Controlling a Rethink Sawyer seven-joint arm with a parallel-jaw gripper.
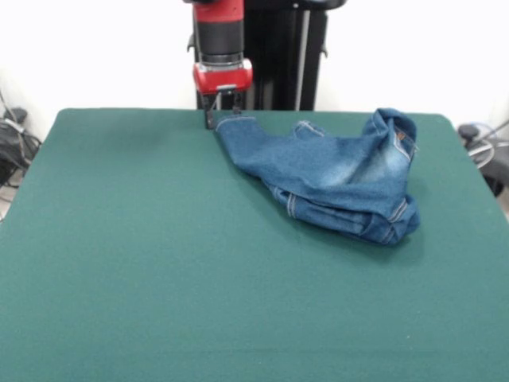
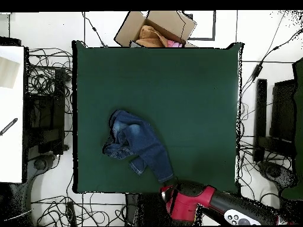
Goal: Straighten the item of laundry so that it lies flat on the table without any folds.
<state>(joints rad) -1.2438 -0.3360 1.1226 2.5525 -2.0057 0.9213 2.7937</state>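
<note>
The blue denim jeans (image 1: 342,179) lie crumpled on the green table (image 1: 159,255), right of centre near its far edge. The waist part is bunched and folded over at the right. One leg stretches left, and its hem ends at my gripper (image 1: 223,118). The gripper hangs from the red arm at the table's far edge, its fingers apart and down at the cloth, right at the hem. In the overhead view the jeans (image 2: 139,145) lie on the left half of the table (image 2: 189,88), one leg reaching toward the red arm (image 2: 186,200), which hides the gripper.
An open cardboard box (image 2: 157,26) with cloth inside stands beyond the table's edge opposite the robot. Cables and equipment (image 2: 44,112) lie on the floor on both sides. The black pedestal (image 1: 282,56) rises behind the gripper.
</note>
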